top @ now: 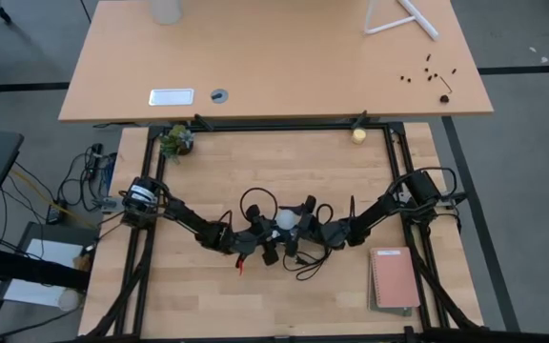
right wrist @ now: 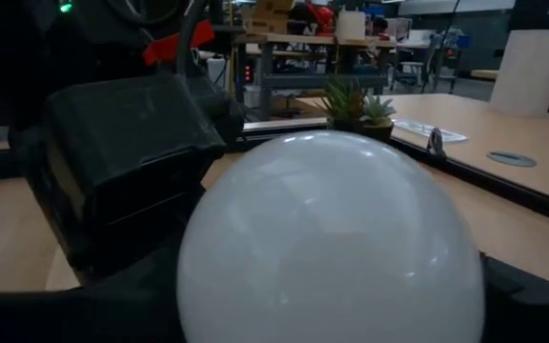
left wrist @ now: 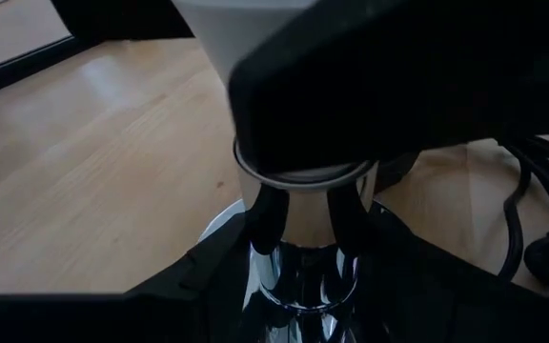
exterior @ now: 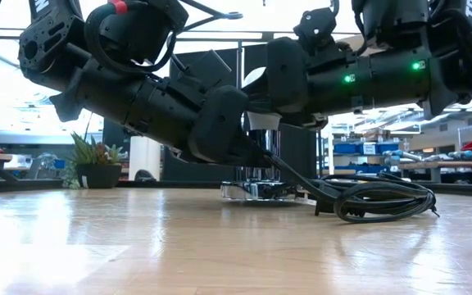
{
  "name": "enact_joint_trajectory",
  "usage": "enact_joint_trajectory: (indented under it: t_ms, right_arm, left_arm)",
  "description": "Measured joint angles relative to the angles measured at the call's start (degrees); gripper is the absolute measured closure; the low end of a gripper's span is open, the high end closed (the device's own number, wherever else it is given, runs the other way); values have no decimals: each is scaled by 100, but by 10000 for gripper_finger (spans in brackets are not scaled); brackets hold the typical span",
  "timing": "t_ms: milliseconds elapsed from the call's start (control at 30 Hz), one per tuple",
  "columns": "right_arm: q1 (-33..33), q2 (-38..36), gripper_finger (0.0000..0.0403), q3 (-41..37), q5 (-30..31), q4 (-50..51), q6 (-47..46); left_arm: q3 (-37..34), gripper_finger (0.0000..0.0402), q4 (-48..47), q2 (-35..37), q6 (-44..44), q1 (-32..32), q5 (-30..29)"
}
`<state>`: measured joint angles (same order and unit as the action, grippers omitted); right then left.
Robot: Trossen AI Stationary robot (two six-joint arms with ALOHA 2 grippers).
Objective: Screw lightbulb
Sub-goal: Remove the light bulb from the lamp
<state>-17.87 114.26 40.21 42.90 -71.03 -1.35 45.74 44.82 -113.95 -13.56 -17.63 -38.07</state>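
The lightbulb (top: 286,221) stands upright at the table's middle. Its white head (right wrist: 332,248) fills the right wrist view, and its tapering neck (left wrist: 208,38) goes down into the top ring of a chrome socket (left wrist: 298,257). The socket's round base (exterior: 256,192) rests on the wooden table. My left gripper (left wrist: 298,286) comes from the table's left and is shut on the socket. My right gripper (right wrist: 332,295) comes from the right and is shut on the bulb's head. The bulb's screw base is hidden. My left gripper pinches the socket's chrome stem (left wrist: 303,238) between its two fingers, high up, near the top ring. The fingers come from the table's left, slanting slightly down. The socket stands upright with its base on the table. My right gripper has the bulb's round head (right wrist: 208,238) between its two fingers, one on each side. The fingers (left wrist: 398,86) come level from the table's right and lie across the widest part. The bulb stays upright, its neck in the socket's top.
The socket's black cord (exterior: 375,201) lies coiled on the table just right of the base. A small potted plant (top: 175,141) and a pale-yellow ball (top: 358,135) sit at the far edge. A pink notebook (top: 394,278) lies at the near right.
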Motion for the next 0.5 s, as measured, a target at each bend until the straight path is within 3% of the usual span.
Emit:
enact_joint_trajectory:
  t_ms: [167, 367, 500]
  right_arm:
    - [-3, 0, 159, 0, -83, 35, 2]
    - [-15, 0, 152, -5, -133, 36, 2]
    - [-9, 0, 145, -29, -518, 77, 11]
  left_arm:
    - [0, 200, 2, 0, 0, 0, -1]
    - [0, 200, -3, 0, 3, 0, 76]
    - [0, 200, -95, 2, 4, -7, 185]
